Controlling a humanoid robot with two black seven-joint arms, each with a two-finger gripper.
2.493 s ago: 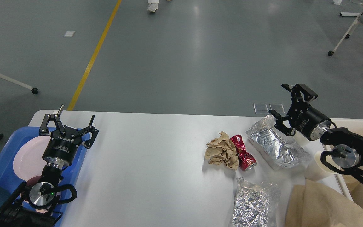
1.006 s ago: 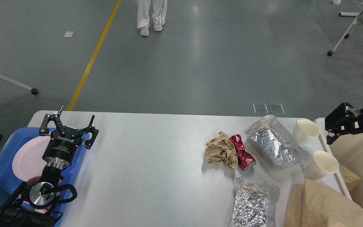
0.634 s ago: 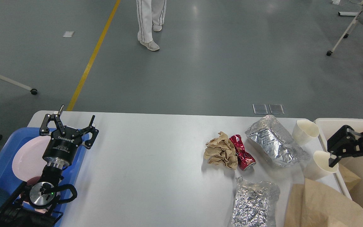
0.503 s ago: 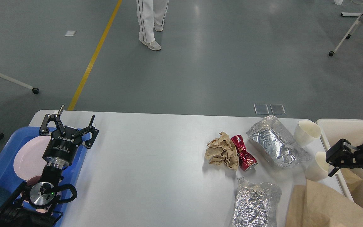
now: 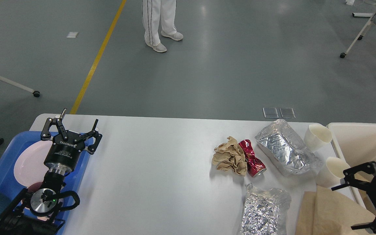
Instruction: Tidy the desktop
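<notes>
Since half a second ago, the right gripper point(image 5: 357, 200) has dropped toward the lower right corner of the view, and it now hangs over the near edge of the cream bin point(image 5: 361, 137) and the brown paper sheet point(image 5: 331, 212), its fingers spread wide with nothing between them. Just up and to its left stands a cream paper cup point(image 5: 333, 166) with its open mouth up, and a second cup point(image 5: 318, 136) sits farther off in the same direction, both on the desktop point(image 5: 158, 169), the wide white surface stretching leftward from the right gripper. Well to that gripper's left lie a foil packet point(image 5: 286, 151), a crushed red can point(image 5: 252, 158) touching a crumpled brown paper ball point(image 5: 229, 158), and nearer the front edge another foil packet point(image 5: 264, 210).

The left gripper point(image 5: 71, 130) has not shifted; its fingers are spread apart and empty, held over the far right corner of the blue tray point(image 5: 2, 163). A pink plate point(image 5: 28, 161) lies in the tray just behind and to the left of that gripper.
</notes>
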